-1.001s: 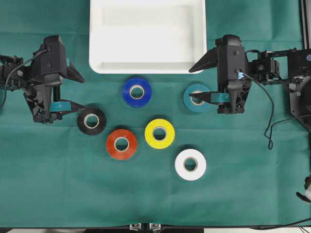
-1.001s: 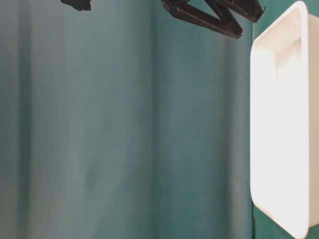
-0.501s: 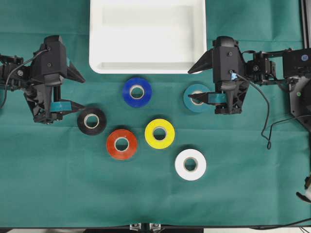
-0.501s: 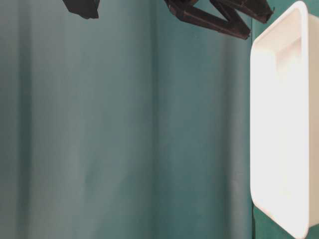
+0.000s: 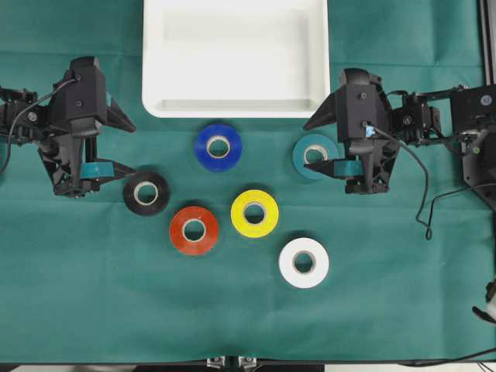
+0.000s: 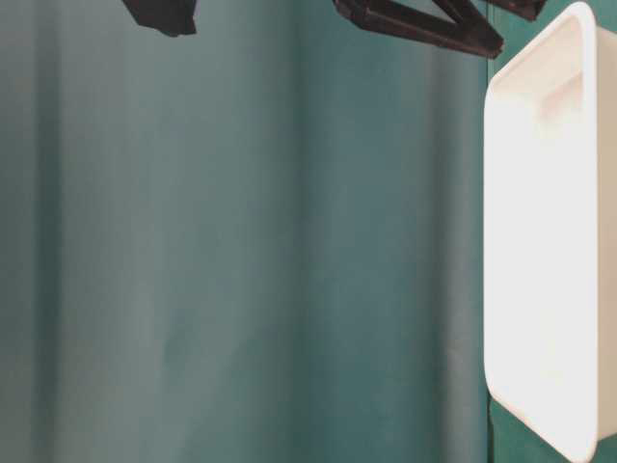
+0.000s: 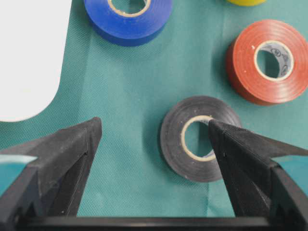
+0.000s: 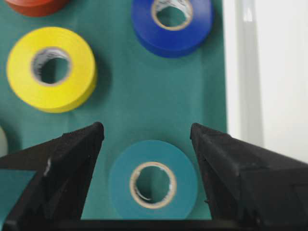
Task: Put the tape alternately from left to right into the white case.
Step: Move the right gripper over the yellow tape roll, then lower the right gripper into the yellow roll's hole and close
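Six rolls of tape lie on the green cloth: blue (image 5: 203,147), teal (image 5: 301,159), black (image 5: 132,194), red-orange (image 5: 180,230), yellow (image 5: 240,213) and white (image 5: 288,263). The white case (image 5: 232,107) stands empty at the back centre, and its rim (image 6: 540,241) also shows at table level. My left gripper (image 5: 128,147) is open beside the black roll (image 7: 173,139), with one fingertip (image 7: 226,139) over its outer edge. The right gripper (image 5: 310,147) is open and straddles the teal roll (image 8: 120,178), with a finger on each side and not touching it.
Cables and the right arm's base (image 5: 477,132) sit at the right edge. The blue roll (image 8: 202,29) and yellow roll (image 8: 24,82) lie just ahead of the right gripper. The case's rounded corner (image 7: 29,57) is near the left gripper.
My right gripper has shifted a little toward the table's front and turned, bringing its fingers to either side of the teal roll. The left arm and all rolls have stayed put.
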Available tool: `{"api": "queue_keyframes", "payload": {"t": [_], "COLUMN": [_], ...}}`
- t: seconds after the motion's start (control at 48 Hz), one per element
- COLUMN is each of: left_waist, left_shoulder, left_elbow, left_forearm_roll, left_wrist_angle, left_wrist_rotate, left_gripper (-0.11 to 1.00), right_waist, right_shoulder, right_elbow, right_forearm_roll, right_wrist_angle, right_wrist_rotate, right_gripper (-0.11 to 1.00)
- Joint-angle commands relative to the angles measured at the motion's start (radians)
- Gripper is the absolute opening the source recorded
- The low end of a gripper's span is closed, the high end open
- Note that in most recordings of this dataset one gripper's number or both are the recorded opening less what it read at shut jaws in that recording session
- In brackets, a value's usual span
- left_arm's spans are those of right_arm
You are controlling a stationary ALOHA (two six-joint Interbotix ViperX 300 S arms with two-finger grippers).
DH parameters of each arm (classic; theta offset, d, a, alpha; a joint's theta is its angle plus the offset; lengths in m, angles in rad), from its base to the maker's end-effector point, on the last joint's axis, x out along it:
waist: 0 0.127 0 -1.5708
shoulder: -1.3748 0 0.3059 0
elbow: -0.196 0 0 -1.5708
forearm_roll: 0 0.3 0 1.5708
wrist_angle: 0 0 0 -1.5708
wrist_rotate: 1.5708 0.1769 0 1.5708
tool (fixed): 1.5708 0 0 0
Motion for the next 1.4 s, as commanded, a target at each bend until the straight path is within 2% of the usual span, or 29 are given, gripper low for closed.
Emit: {"api": "queue_keyframes", "payload": {"t": [0.0, 0.25, 0.584, 0.918, 1.376], "left_waist": [-0.002, -0.003, -0.002, -0.002, -0.003], "left_shoulder": [-0.006, -0.005, -0.006, -0.006, -0.005], "left_elbow": [-0.023, -0.025, -0.023, -0.02, -0.02], "left_forearm_roll": [-0.002, -0.002, -0.002, -0.002, -0.002], "left_wrist_angle": [-0.005, -0.005, -0.005, -0.005, -0.003], "left_wrist_rotate": [0.0, 0.0, 0.0, 0.0, 0.0], "left_gripper": [0.76, 0.76, 0.76, 0.76, 0.76], "right_waist": [0.029, 0.075, 0.08, 0.081, 0.095], "right_shoulder": [-0.005, 0.026, 0.077, 0.241, 0.348], "right_elbow": [-0.029, -0.055, -0.098, -0.198, -0.252], "right_forearm_roll": [0.0, 0.0, 0.0, -0.002, 0.0], "right_wrist_angle": [-0.005, -0.006, -0.006, -0.003, 0.021], "right_wrist_rotate": [0.006, 0.051, 0.063, 0.129, 0.132], "right_gripper": [0.8, 0.79, 0.79, 0.79, 0.79]}}
